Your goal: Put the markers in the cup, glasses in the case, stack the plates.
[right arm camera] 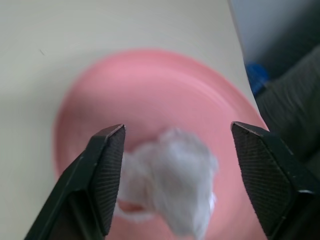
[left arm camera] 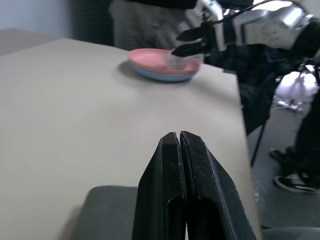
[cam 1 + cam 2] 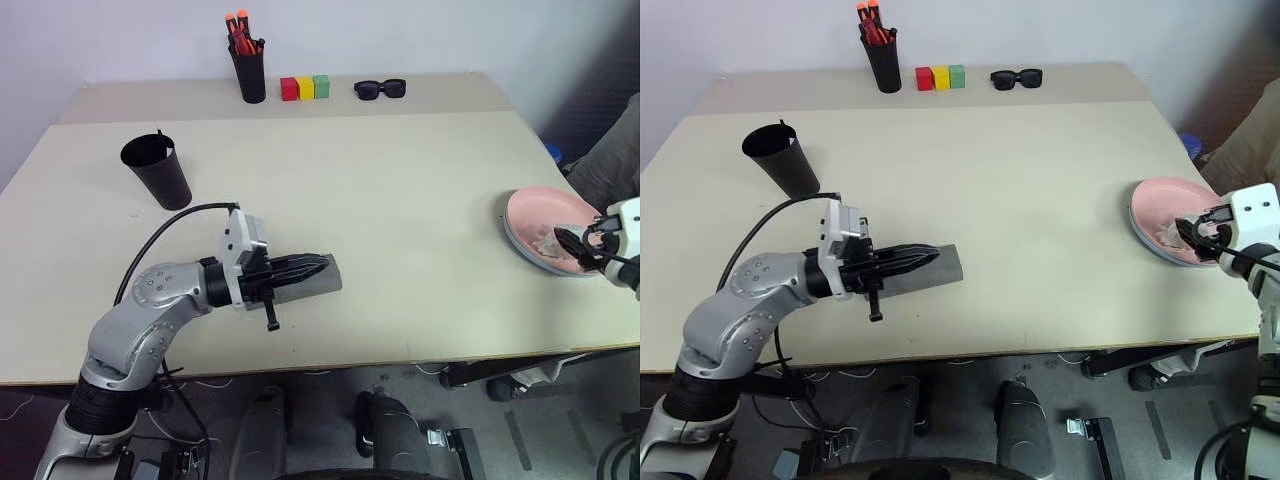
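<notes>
Closest to the head camera, the left gripper (image 3: pixel 300 275) lies level with its black fingers pressed together, empty, directly over the grey case (image 3: pixel 318 281), which rests closed on the table (image 3: pixel 400 200) near its front edge. That case looks rigid and dull-surfaced; I judge it light but hard, best pinched across its narrow width.

Far off at the table's right edge, the right gripper (image 1: pixel 172 170) hangs with jaws spread wide just above the pink plate (image 1: pixel 150 85), which sits stacked on the blue plate (image 2: pixel 160 76). A crumpled white tissue-like wad (image 1: pixel 172 172) lies between the fingertips, unheld. The plates look like thin smooth plastic, probably light and slippery, so the raised rim is the place to grip.

Beyond the left gripper stands the black cup (image 3: pixel 158 170), tapered and likely easy to tip. Farther back are a pen holder (image 3: pixel 247 65), coloured blocks (image 3: pixel 305 88) and sunglasses (image 3: pixel 380 89).
</notes>
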Action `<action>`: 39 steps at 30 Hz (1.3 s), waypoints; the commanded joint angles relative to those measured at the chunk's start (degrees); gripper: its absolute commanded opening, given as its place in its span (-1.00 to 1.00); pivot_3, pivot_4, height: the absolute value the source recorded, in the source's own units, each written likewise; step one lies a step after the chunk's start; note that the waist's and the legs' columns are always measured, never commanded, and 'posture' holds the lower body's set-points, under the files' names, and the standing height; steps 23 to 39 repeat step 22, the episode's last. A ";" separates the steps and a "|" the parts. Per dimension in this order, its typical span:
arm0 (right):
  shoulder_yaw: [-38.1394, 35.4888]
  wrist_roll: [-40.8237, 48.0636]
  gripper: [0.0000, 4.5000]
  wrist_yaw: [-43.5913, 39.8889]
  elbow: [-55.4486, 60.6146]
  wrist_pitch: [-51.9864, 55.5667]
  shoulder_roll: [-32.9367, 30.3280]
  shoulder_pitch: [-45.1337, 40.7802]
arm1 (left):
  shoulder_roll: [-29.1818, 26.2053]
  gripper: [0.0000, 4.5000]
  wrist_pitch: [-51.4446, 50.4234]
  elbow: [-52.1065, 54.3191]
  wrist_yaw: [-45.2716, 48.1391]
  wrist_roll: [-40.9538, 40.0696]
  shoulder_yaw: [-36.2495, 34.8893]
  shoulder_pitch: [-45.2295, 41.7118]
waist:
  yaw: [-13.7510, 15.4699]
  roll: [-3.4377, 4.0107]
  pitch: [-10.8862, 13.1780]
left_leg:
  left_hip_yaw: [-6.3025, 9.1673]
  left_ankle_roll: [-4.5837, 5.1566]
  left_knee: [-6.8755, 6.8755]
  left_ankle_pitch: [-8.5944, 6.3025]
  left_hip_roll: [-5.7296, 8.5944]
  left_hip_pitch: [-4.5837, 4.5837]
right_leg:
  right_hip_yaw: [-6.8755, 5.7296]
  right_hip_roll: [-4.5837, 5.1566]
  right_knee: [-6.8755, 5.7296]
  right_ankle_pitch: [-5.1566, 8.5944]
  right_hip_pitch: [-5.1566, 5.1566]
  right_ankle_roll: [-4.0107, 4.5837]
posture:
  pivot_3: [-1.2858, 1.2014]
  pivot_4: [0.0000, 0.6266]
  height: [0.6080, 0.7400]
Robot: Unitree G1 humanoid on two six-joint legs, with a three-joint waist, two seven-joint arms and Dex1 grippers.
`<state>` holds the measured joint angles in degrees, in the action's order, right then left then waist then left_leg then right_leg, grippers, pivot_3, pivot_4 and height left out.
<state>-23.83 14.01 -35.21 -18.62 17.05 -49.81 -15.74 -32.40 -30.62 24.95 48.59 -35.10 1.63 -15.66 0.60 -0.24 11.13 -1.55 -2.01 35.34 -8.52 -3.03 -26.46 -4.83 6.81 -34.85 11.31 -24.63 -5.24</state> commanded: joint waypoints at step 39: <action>11.89 8.56 0.54 -16.97 12.98 1.29 5.43 -3.83 | 1.83 -1.00 9.89 -0.95 -20.25 10.01 -24.12 21.84 | 0.15 0.01 -0.01 | -0.16 0.16 -0.21 -0.24 -0.07 -0.18 | -0.04 -0.01 0.99 -0.11 0.00 0.09 | 0.03 -0.52 1.00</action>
